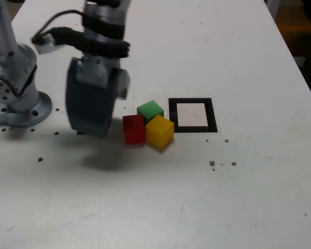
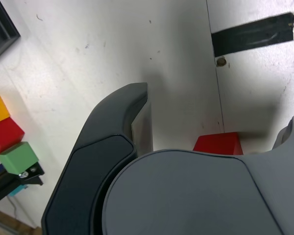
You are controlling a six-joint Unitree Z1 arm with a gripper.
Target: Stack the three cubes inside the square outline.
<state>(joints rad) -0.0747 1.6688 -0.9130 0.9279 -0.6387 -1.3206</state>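
White desk (image 1: 207, 207) with three cubes clustered touching one another near its middle: red cube (image 1: 133, 129), yellow cube (image 1: 159, 132) and green cube (image 1: 150, 110). The square outline (image 1: 192, 115), its centre bare, lies just beside them, towards the exterior view's right. The pincer (image 1: 90, 106) hangs beside the red cube, jaws apart, holding nothing.
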